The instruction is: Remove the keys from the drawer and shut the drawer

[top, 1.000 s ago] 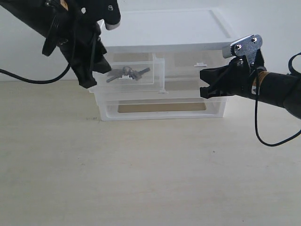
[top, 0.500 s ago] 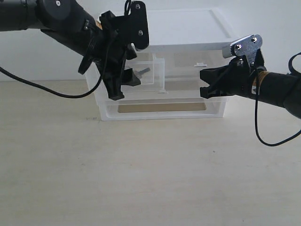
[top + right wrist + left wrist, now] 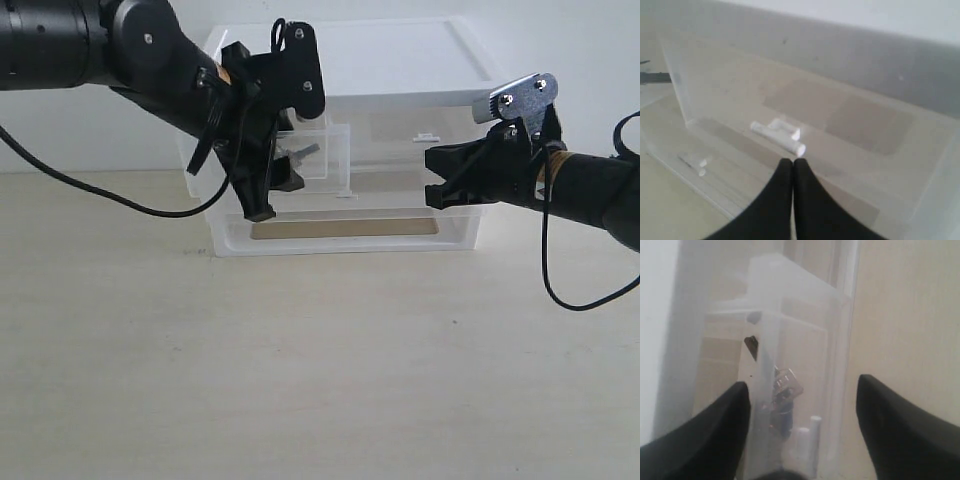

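L pincer (image 3: 274,198) agape at drawer (image 3: 322,160), keys (image 3: 784,388) inside

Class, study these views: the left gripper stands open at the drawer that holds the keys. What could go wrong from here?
The open left gripper hangs close against the small translucent plastic drawer; a finger could catch its thin wall and shove the clear plastic drawer unit. The bunch of silver-grey metal keys lies loose inside; a pinch may take only one key and let the rest slip.
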Controlling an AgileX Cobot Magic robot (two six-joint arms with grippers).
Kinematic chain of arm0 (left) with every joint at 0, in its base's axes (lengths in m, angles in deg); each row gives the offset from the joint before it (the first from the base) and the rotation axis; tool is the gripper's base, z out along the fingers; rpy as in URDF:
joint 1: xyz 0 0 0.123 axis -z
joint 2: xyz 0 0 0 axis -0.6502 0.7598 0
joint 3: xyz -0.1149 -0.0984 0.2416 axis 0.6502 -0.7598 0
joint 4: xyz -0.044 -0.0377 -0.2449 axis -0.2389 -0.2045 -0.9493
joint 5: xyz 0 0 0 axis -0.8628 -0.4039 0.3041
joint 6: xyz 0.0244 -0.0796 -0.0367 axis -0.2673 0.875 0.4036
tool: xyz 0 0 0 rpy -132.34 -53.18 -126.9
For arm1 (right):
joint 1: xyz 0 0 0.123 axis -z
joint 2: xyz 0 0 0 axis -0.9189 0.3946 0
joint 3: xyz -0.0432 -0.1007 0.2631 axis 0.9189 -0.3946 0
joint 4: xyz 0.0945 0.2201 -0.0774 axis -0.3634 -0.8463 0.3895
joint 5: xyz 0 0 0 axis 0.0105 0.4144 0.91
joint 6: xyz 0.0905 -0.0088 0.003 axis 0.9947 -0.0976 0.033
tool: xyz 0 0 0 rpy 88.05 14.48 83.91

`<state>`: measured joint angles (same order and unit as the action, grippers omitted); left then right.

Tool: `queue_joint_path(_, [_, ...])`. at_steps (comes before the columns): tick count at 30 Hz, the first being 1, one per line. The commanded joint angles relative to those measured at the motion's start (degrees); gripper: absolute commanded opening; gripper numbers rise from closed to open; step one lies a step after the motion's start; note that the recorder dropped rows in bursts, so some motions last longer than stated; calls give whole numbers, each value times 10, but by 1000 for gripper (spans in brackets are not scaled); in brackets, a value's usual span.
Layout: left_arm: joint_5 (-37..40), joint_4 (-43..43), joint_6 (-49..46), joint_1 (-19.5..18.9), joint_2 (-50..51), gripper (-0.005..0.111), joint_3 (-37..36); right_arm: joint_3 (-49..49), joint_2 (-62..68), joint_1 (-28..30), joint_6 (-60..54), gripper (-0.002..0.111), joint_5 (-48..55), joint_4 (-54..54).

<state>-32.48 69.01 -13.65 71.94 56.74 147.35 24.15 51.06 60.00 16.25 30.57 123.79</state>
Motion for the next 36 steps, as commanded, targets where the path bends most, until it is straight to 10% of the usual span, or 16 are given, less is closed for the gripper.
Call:
queue_joint_path(1, [-10, 1, 11, 4, 4, 56, -2, 15, 3, 10, 3, 0, 36, -72])
queue_joint_path(5, [-11, 8, 11, 4, 4, 39, -2, 15, 3, 10, 3, 0, 36, -72])
queue_joint_path(8, [-5, 30, 7, 4, 4, 5, -2, 15, 3, 10, 0, 0, 36, -72])
queue_joint_path(36, [155, 13, 33, 57, -32, 9, -2, 15, 3, 10, -1, 0, 36, -72])
